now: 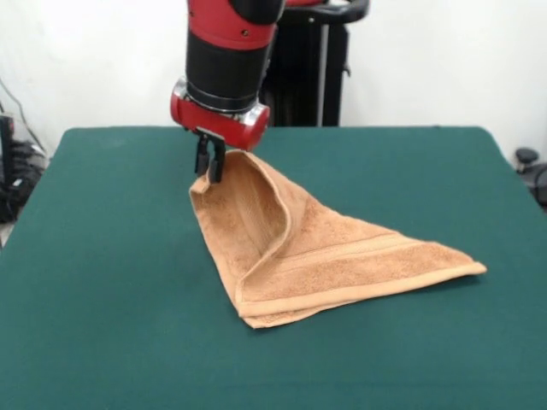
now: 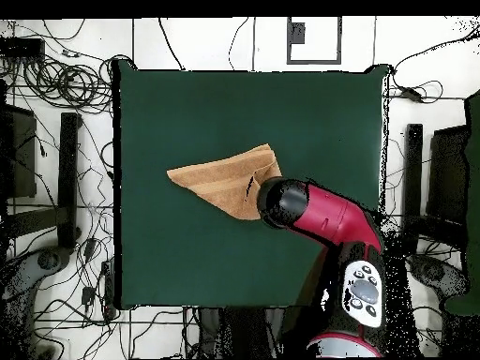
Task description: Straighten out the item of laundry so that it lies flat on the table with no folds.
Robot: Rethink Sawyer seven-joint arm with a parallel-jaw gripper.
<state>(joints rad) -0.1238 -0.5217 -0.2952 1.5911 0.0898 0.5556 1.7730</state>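
Observation:
The tan-orange towel (image 1: 299,256) lies folded on the dark green table (image 1: 102,325), near its middle. One corner of it is lifted off the table, so the cloth hangs in a pocket-like fold below that corner. My gripper (image 1: 210,165) is shut on that raised corner, at the towel's far left end in the front view. The rest of the towel trails to the right and toward the camera, doubled over with a border band showing. In the overhead view the towel (image 2: 220,183) is a narrow wedge, and my arm (image 2: 314,211) hides the gripper and the held corner.
The robot's black pedestal (image 1: 312,68) stands at the table's far edge. Cables and stands (image 2: 56,187) lie on the floor around the table. Green tabletop surrounds the towel on all sides.

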